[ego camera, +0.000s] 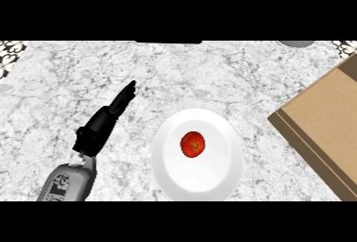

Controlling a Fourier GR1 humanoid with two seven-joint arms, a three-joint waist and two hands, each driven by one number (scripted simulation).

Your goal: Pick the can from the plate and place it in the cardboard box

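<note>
Left hand [105, 120] lies left of the white plate [197, 182], fingers straight, holding nothing. On the plate's middle sits a red can [194, 144]. Right of the plate, a cardboard box [324, 127] rests on the speckled grey counter [209, 75].

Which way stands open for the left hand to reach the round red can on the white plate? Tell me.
Probably yes, sideways to its right: the left hand, fingers straight, lies on bare marble counter beside the white plate, and nothing stands between it and the round red can.
</note>
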